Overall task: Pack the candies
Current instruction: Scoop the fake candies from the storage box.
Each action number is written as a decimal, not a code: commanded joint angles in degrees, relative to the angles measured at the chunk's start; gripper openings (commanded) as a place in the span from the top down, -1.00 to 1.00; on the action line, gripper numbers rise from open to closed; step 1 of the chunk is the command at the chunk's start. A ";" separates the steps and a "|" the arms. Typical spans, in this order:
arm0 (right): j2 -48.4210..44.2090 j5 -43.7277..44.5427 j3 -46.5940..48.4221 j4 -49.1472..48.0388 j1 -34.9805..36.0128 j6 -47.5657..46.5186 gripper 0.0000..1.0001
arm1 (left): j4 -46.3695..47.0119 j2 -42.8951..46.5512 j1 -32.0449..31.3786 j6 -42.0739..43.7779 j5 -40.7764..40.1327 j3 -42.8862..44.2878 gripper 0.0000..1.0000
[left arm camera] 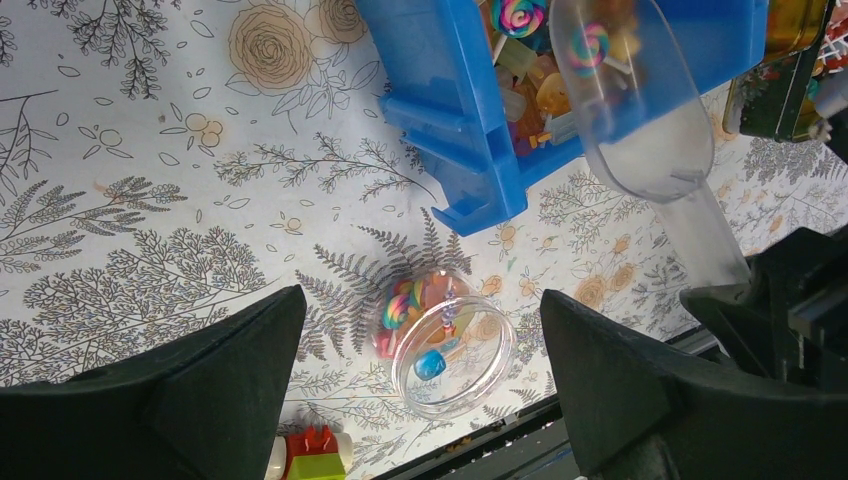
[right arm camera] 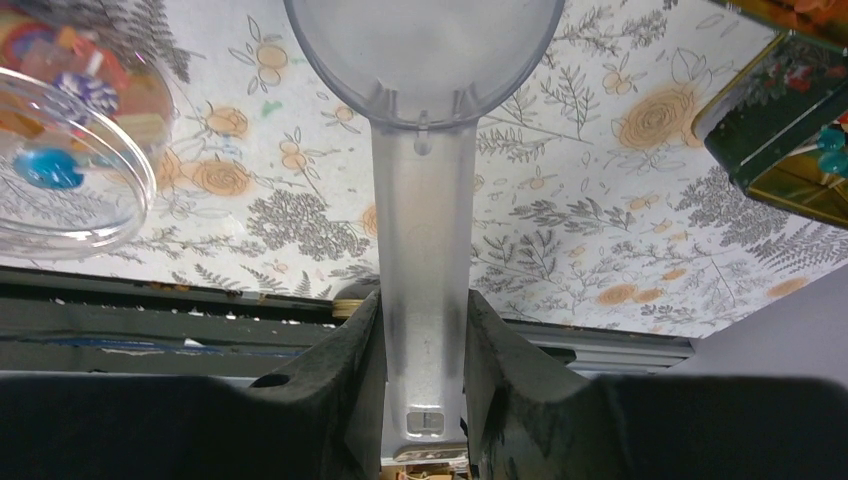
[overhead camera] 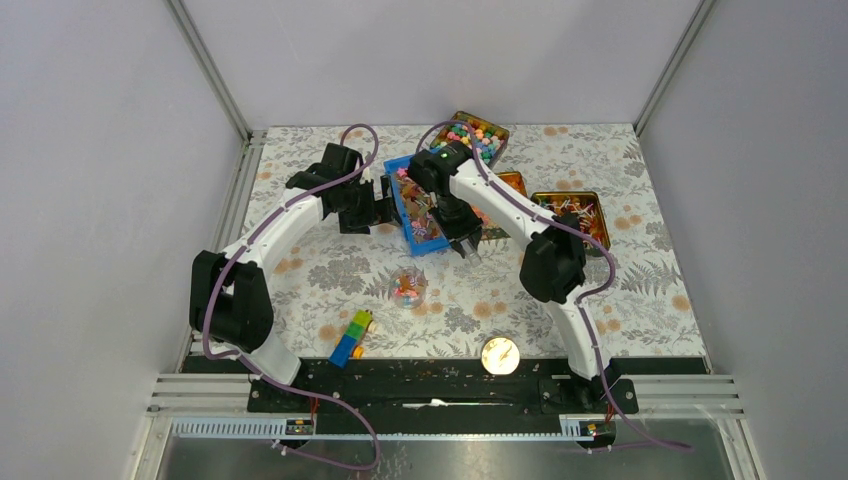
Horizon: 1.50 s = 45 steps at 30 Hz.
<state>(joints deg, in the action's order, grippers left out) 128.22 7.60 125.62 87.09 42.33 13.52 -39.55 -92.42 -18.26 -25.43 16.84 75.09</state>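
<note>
My right gripper (right arm camera: 424,315) clamps the clear scoop (right arm camera: 424,60), bowl over the blue bin (left arm camera: 440,100) edge; my left gripper (left arm camera: 422,298) hangs wide open left of the bin, bare tablecloth (left arm camera: 150,150) around.

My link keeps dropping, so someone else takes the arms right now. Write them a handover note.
Grippers: left gripper open and empty, left of the bin; right gripper shut on the scoop handle, bowl at the bin.
Where: candies mostly in the bin, a few in the jar nearer the arms.
Done: a few packed in the jar.
Left: scoop more across.
</note>
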 commanded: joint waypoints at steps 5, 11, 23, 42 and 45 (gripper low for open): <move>6.32 -3.92 8.25 10.16 -3.38 0.37 1.00 | 0.26 1.06 0.29 0.95 -1.16 1.54 -0.81; 10.82 -5.41 14.01 10.12 -5.82 -0.19 1.00 | 0.26 1.29 0.24 1.08 -1.15 1.45 -0.81; 17.57 -5.99 23.04 7.07 -6.71 -0.09 1.00 | 0.26 2.44 0.24 0.74 -1.69 0.24 -0.82; -0.78 -11.46 4.00 -8.61 -7.37 -3.10 1.00 | 3.66 3.50 0.24 -3.52 2.42 0.70 -0.81; -4.64 -12.66 0.69 -9.07 -7.35 -3.37 1.00 | 5.63 3.22 0.18 -5.59 4.68 0.60 -0.78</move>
<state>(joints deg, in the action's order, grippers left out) 132.03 -2.83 129.08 79.11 35.57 10.90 -38.65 -91.02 -18.26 -27.86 17.58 74.41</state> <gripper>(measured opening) 0.347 0.902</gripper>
